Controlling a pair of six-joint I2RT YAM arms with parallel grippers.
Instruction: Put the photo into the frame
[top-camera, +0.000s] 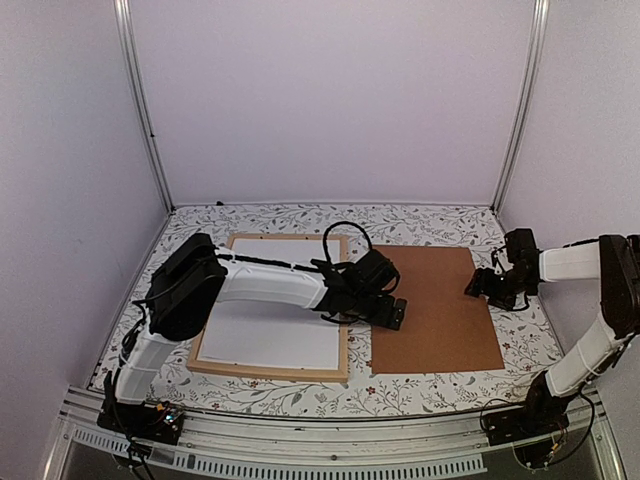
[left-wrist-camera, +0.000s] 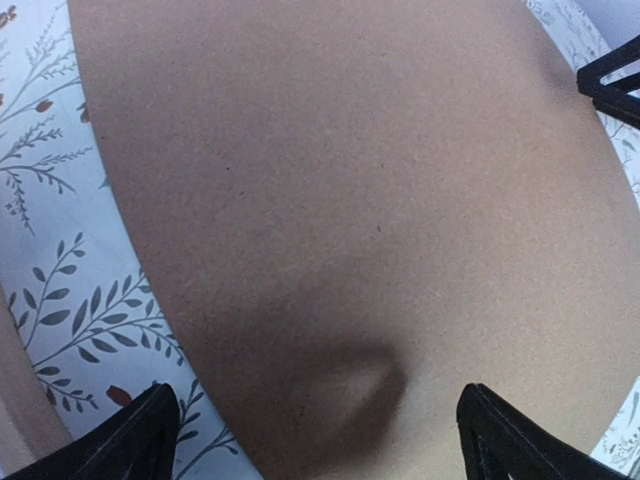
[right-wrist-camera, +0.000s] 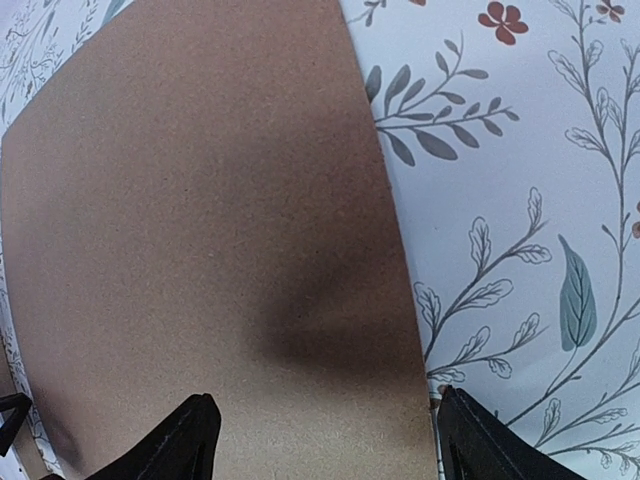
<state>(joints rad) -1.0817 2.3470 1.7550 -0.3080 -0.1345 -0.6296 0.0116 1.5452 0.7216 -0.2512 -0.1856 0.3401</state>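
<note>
The frame (top-camera: 343, 300) of thin light wood lies flat at the left. A white sheet (top-camera: 270, 335) fills its inside. The photo's red-orange picture side shows in no view. My left gripper (top-camera: 388, 314) reaches across the frame and hovers low over the left edge of the brown backing board (top-camera: 440, 315). In the left wrist view the gripper (left-wrist-camera: 315, 450) is open and empty over the board (left-wrist-camera: 350, 200). My right gripper (top-camera: 480, 288) is over the board's right edge. In the right wrist view it (right-wrist-camera: 325, 445) is open and empty over the board (right-wrist-camera: 200, 250).
The floral tablecloth (top-camera: 300, 395) covers the table. White walls with metal corner posts (top-camera: 145, 110) close the back and sides. My right gripper's fingers (left-wrist-camera: 615, 85) show at the upper right of the left wrist view.
</note>
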